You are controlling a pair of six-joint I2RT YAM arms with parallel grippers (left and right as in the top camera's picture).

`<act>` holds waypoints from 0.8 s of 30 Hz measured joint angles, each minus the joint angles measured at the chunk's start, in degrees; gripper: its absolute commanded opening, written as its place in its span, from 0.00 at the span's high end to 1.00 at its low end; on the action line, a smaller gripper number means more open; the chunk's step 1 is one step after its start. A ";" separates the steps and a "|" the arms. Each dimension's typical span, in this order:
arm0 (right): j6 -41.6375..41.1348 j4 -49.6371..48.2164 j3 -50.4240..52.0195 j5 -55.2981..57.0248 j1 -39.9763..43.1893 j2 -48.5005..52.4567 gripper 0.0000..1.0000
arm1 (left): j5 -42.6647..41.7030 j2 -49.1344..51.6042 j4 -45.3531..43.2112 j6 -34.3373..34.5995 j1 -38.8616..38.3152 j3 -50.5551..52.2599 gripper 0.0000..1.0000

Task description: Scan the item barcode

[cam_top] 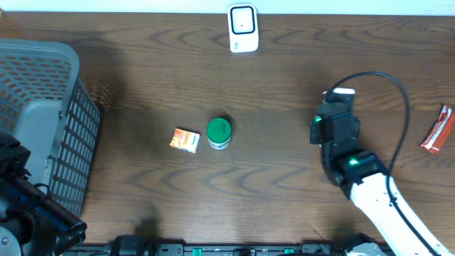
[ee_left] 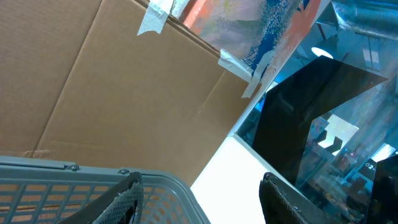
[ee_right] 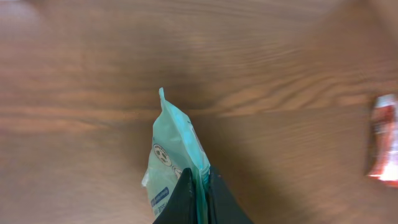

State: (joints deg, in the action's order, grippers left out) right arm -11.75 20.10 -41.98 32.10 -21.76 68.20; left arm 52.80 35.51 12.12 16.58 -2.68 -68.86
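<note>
my right pincer (ee_right: 200, 182) pinches a pale green pouch (ee_right: 174, 149) by its edge, leaving its faces free, probably for the scanner (cam_top: 242, 28) ahead; left pincer (ee_left: 199, 196) sits open.

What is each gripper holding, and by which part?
The right gripper pinches the pale green packet by one thin edge; the left gripper holds nothing.

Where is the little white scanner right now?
In the overhead view, the white scanner sits at the far edge of the table, near the middle, well beyond the green-lidded jar and the orange box.
</note>
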 measured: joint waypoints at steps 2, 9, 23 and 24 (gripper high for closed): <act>1.22 1.46 -0.04 4.98 -3.23 1.79 0.98 | 0.00 0.00 0.00 0.00 0.00 0.00 0.39; 1.62 3.04 -0.42 13.14 -15.04 14.34 0.99 | 0.00 0.00 0.00 0.00 0.00 0.00 0.39; -8.74 10.10 -4.55 4.74 -40.17 26.29 0.01 | 0.02 0.00 0.00 0.00 0.00 0.00 0.39; -10.29 12.24 -5.95 4.31 -40.52 25.83 0.01 | 0.02 0.00 0.02 0.00 0.00 0.00 0.39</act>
State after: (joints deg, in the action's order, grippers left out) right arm -22.04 32.34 -47.92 36.40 -62.28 94.04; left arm 52.82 35.51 12.14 16.58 -2.68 -68.86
